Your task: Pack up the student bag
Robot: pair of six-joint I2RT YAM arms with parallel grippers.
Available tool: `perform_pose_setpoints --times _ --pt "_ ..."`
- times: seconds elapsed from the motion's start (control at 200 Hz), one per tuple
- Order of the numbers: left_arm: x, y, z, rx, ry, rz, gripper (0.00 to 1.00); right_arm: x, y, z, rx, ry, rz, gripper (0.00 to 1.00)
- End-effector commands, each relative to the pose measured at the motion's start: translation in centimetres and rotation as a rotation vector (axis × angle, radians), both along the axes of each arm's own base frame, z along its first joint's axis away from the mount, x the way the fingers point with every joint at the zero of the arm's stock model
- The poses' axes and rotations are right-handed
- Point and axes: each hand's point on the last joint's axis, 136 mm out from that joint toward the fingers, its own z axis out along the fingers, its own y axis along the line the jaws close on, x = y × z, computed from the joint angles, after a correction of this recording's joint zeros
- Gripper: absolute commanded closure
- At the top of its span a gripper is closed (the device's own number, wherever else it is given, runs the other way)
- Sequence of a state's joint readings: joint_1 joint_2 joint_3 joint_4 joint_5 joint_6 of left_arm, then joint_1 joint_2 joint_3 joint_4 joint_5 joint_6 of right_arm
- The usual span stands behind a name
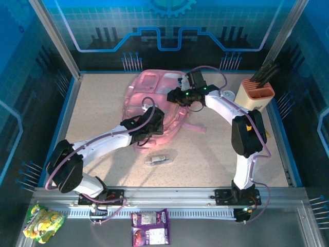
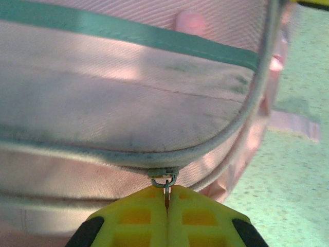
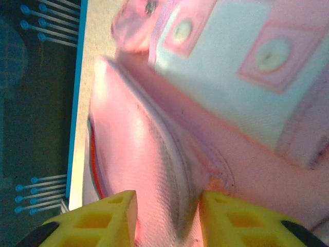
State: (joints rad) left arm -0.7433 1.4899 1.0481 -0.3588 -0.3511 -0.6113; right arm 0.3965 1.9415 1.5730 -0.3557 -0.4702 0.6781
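You are looking at the student bag [image 1: 154,105] lying flat on the worktop [image 1: 97,108], toward the far middle, its long axis running from the far edge back toward the arm bases. In the left wrist view the left jaws are pressing together on the small metal zip pull [image 2: 165,182]. The pull is hanging from the bag's piped seam just ahead of the yellow fingertips [image 2: 139,211], so the bag is lying straight ahead of these jaws, at its near end. In the right wrist view the right jaws are standing spread, with a raised fold of pink fabric [image 3: 154,154] lying between them; whether they are touching it you cannot tell. They are sitting at the bag's far right side, beside the patterned panel [image 3: 226,62]. The left arm is the one on the zip, so by this reading the coming pull would be following the curved seam around the near end. A small wrapped item [image 1: 159,159] is lying apart on the worktop, nearer the bases
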Motion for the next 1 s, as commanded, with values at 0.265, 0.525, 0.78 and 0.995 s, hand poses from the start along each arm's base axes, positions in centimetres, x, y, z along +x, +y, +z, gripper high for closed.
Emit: perform_pose_setpoints --times 0.265,0.525,0.78,0.995 --pt "1.6 -8.3 3.1 -0.189 -0.025 -0.122 1.00 -4.2 -4.8 2.1 0.075 0.023 -0.033 0.35" --pt "1.6 -9.6 2.4 -0.200 -0.015 -0.131 1.00 -6.9 -5.2 0.7 0.183 0.121 -0.053 0.39" --pt "1.4 -9.5 1.8 -0.190 -0.002 -0.123 1.00 -6.2 -5.3 -1.9 0.170 0.160 -0.164 0.47" --pt "1.3 -9.8 2.0 -0.191 0.002 -0.142 1.00 -5.8 -2.9 -2.3 0.178 0.156 -0.120 0.57"
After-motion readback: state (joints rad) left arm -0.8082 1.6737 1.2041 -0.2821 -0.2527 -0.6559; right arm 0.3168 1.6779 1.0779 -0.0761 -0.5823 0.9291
